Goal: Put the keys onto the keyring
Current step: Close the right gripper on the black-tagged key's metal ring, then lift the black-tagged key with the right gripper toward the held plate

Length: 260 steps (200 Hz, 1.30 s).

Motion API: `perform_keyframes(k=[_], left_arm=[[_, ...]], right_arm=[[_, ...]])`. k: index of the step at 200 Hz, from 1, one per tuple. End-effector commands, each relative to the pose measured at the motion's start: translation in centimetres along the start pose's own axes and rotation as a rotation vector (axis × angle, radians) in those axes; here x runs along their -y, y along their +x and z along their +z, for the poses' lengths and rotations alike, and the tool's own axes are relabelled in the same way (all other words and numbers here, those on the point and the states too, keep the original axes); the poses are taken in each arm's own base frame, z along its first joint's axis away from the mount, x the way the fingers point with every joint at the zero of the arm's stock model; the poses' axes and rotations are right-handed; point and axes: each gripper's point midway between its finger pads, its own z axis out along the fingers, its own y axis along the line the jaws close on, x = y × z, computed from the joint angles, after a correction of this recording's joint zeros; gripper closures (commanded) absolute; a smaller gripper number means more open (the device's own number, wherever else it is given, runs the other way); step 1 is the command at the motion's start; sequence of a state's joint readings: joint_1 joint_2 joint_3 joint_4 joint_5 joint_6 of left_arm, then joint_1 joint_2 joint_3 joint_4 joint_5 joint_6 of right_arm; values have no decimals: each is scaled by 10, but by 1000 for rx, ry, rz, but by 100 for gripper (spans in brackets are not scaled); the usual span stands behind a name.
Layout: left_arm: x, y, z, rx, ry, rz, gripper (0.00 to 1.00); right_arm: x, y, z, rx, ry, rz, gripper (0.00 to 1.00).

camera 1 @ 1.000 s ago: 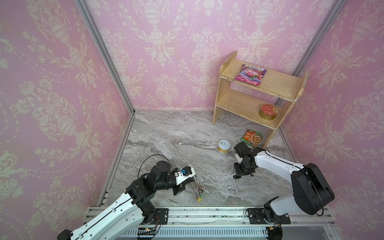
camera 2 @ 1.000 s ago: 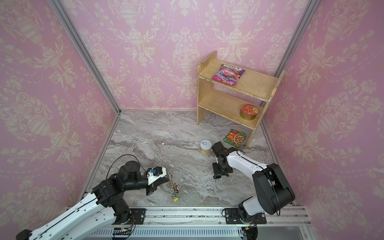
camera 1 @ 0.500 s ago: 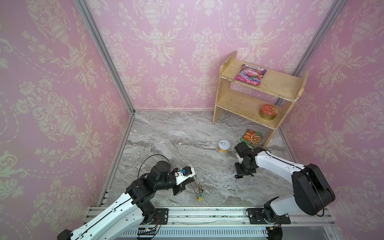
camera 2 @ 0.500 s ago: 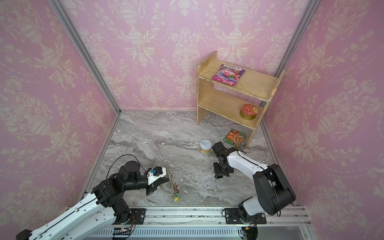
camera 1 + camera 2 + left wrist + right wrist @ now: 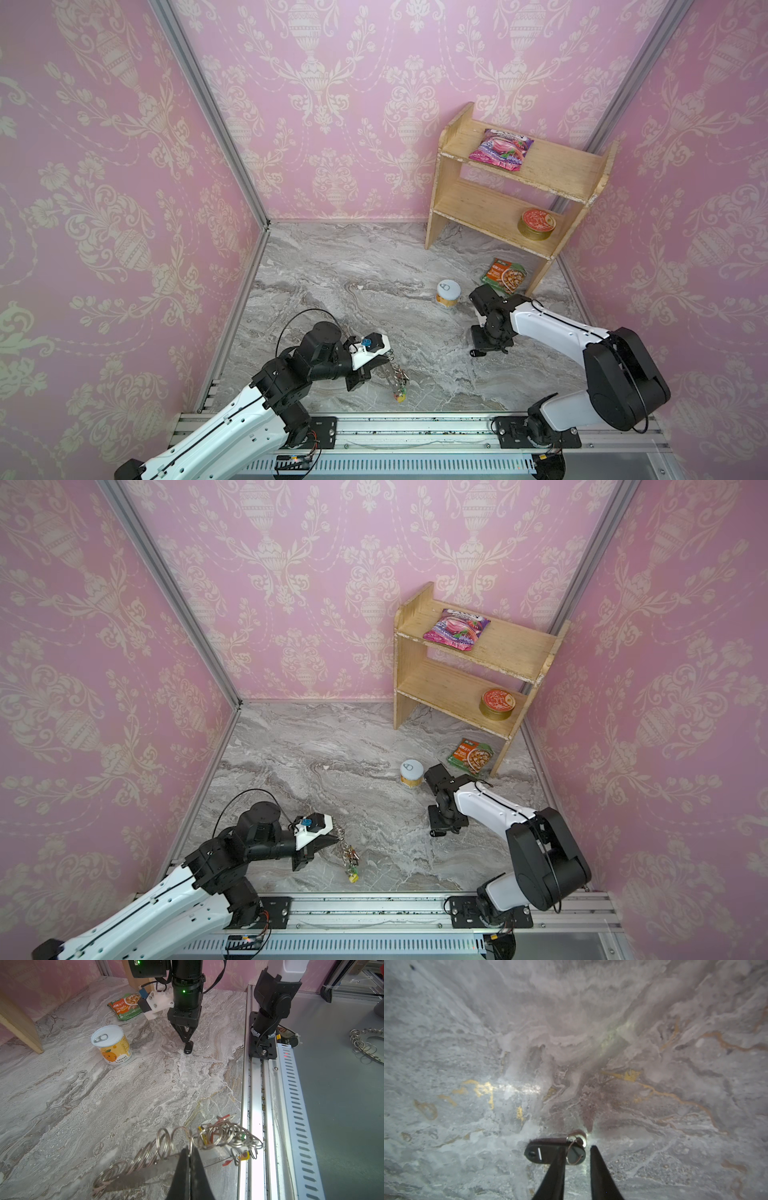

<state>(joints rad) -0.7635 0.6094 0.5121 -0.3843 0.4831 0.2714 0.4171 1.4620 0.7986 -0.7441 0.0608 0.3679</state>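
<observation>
The keyring [image 5: 220,1136], a flat silvery loop strung with small rings and coloured tags, hangs from my left gripper [image 5: 190,1152], which is shut on one of its rings. In both top views it dangles just above the marble near the front rail [image 5: 397,376] [image 5: 349,854]. The key [image 5: 548,1153], a small black oblong with a short metal end, lies flat on the marble. My right gripper [image 5: 578,1148] points straight down at it with its jaws a little apart. One finger crosses the key's black head, and the key's metal end shows in the gap. The key also shows below the right gripper in a top view [image 5: 477,353].
A small can [image 5: 448,292] stands on the marble just behind the right gripper, with a green food packet [image 5: 503,277] beyond it. A wooden shelf [image 5: 515,195] holds a pouch and a tin at the back right. The metal rail [image 5: 415,428] runs along the front edge.
My right gripper's jaws have parted a little over the key. The left arm and the keyring have not moved.
</observation>
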Motion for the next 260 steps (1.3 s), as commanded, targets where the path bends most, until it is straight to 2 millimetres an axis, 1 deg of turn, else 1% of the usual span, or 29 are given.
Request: perform_keyframes(k=[1,16,62,94,134,174,246,260], left_arm=[[-2,-21,-8,55,-22,34,100],[-2,-22,-8,55,-22,34,100],[-2,-21,-8,55,-22,34,100],[-1,-21,-8,53,-20,33,100],[-2,-21,-9,56,-23,33,100],[-1,-21,-10,58,-25,34,100],[-1,-22,-11,60,-26,35,100],[-1,-22,-11,60,-26,35,100]], right_arm=[[2,5,0,-21,41,-11,75],[-3,4,-2,-18,48,-40,73],[-1,-1,-7,1,112,-68,69],[1,0,-4,-10,155,-78,70],[0,2,0,-21,163,-80,73],[2,2,1,-24,176,-77,78],[2,2,-1,-18,175,-74,100],[2,2,-1,-18,175,-74,100]])
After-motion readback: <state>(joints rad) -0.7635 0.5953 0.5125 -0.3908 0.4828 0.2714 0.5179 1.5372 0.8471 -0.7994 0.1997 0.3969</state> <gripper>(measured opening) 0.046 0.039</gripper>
